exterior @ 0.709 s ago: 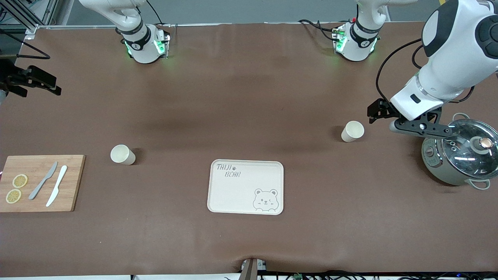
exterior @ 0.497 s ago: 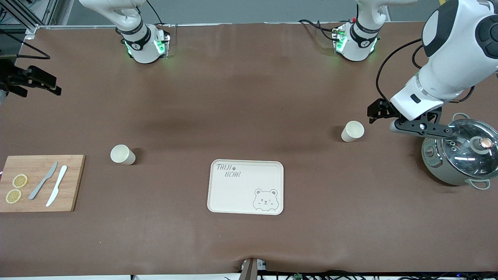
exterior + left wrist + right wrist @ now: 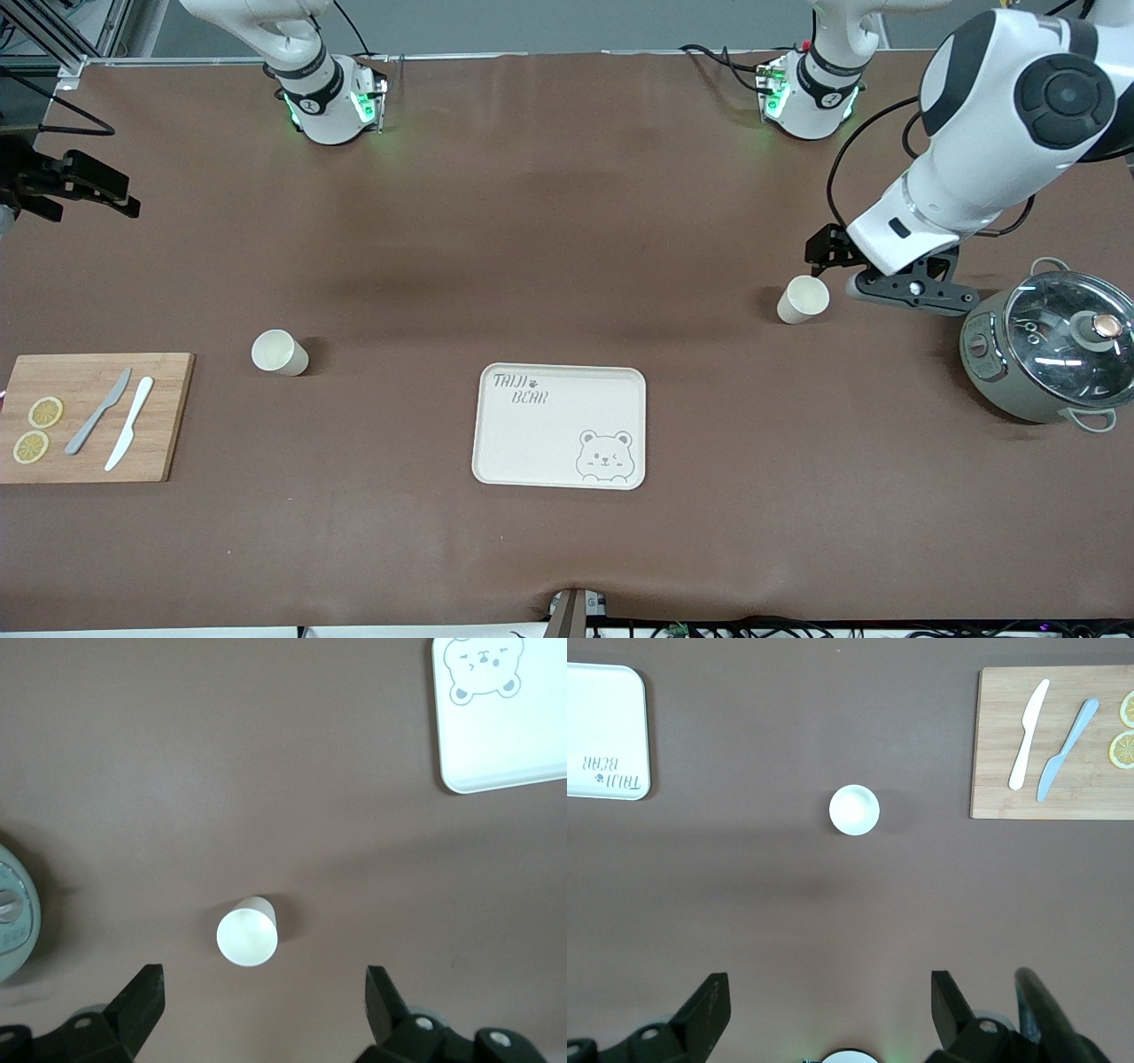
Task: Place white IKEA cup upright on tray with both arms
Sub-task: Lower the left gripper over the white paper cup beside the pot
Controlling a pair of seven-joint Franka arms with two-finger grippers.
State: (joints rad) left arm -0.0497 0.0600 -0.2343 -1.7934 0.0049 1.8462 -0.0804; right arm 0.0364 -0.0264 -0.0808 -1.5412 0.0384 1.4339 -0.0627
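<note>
left gripper (image 3: 886, 283): jaws spread wide, holding nothing; it hangs over the bare table between the pot and the nearer cup, with that cup just beside it. the left wrist view looks down on the cup between its fingers (image 3: 142, 1001).
right gripper (image 3: 75, 182): at the right arm's end of the table, high above the mat; its wrist view shows the jaws parted and empty, the other cup well below them.
cup by the left arm (image 3: 803, 299): upright on the mat, mouth up, well apart from the tray, toward the left arm's end.
cup by the right arm (image 3: 279, 353): upright on the mat between the board and the tray, near the board, untouched.
tray (image 3: 532, 443): cream, bear drawing at one corner, lying flat mid-table with nothing on it.
pot (image 3: 1045, 359): glass lid on, at the left arm's end.
board (image 3: 159, 416): holds two knives (image 3: 115, 421) and two lemon slices (image 3: 37, 430).
progress: judged barely begun; neither cup is grasped or on the tray. both pick-ups, carries and set-downs remain, the left arm looking closest to a grasp.
</note>
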